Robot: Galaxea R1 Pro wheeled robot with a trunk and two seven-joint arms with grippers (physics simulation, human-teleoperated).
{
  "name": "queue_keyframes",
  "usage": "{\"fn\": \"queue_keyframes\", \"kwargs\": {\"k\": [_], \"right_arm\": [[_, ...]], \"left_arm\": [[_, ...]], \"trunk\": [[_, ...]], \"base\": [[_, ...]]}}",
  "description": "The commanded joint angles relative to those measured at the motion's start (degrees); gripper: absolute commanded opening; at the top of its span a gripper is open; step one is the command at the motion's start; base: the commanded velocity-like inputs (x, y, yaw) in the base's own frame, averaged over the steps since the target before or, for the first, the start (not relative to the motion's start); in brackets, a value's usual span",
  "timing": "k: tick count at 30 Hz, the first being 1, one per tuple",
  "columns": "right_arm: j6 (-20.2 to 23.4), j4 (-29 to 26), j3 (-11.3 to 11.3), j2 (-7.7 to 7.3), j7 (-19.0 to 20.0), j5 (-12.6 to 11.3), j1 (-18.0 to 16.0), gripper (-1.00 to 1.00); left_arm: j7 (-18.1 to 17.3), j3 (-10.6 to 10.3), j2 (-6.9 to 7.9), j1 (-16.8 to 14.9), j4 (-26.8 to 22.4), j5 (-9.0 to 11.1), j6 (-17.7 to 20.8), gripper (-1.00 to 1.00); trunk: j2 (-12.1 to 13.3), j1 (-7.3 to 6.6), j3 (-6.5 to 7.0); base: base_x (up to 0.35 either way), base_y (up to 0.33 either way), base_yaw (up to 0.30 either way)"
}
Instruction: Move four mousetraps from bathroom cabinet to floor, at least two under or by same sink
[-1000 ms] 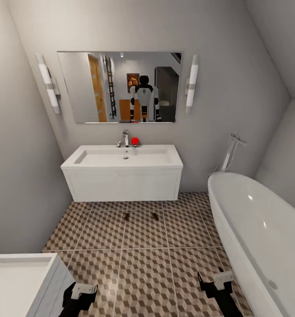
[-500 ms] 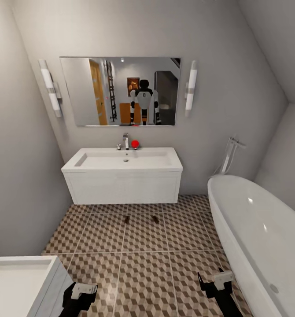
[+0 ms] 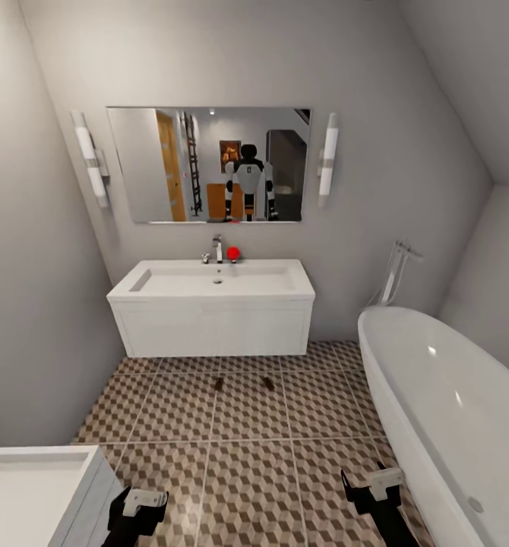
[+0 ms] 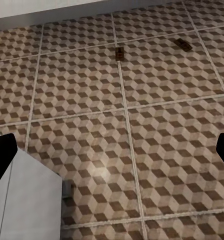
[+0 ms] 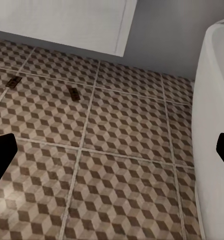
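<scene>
This place is a home bathroom. A white rectangular sink [image 3: 216, 279] sits on a white drawer unit against the wall, with a chrome tap [image 3: 217, 247] behind the basin. Above it hangs a wide mirror [image 3: 209, 164], and a long tube lamp [image 3: 90, 158] is mounted on each side of it. At the right stands a white oval bathtub [image 3: 444, 403] with a chrome shower fitting [image 3: 395, 270] near its end. The bathroom floor [image 3: 247, 448] has large square tiles with a brown, beige and white cube pattern. The grey walls slope inward at the upper right.
</scene>
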Motion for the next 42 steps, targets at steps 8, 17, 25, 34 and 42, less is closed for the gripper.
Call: {"fn": "queue_keyframes", "kwargs": {"k": [8,17,25,34,42], "right_arm": [[-0.08,0.00,0.50,0.00,-0.39,-0.14,-0.04,1.00],[-0.08,-0.02,0.50,0.00,-0.39,-0.14,-0.04,1.00],[-0.08,-0.02,0.50,0.00,-0.39,-0.14,-0.04,1.00],[-0.10,-0.02,0.50,0.00,-0.39,-0.14,-0.04,1.00],[-0.10,-0.02,0.50,0.00,-0.39,-0.14,-0.04,1.00]], "left_arm": [[0.03,-0.48,-0.04,-0.08,0.17,0.30,-0.27,1.00],[0.03,-0.48,-0.04,-0.08,0.17,0.30,-0.27,1.00],[0.03,-0.48,-0.04,-0.08,0.17,0.30,-0.27,1.00],[0.03,-0.48,-0.04,-0.08,0.17,0.30,-0.27,1.00],[0.03,-0.48,-0.04,-0.08,0.17,0.30,-0.27,1.00]], "trunk": [[-0.12,0.04,0.51],[-0.12,0.04,1.22],[-0.12,0.04,1.84],[-0.12,0.04,2.55],[-0.12,0.04,2.96]], "base": [[0.000,0.000,0.000],[0.000,0.000,0.000],[0.000,0.000,0.000],[0.000,0.000,0.000],[0.000,0.000,0.000]]}}
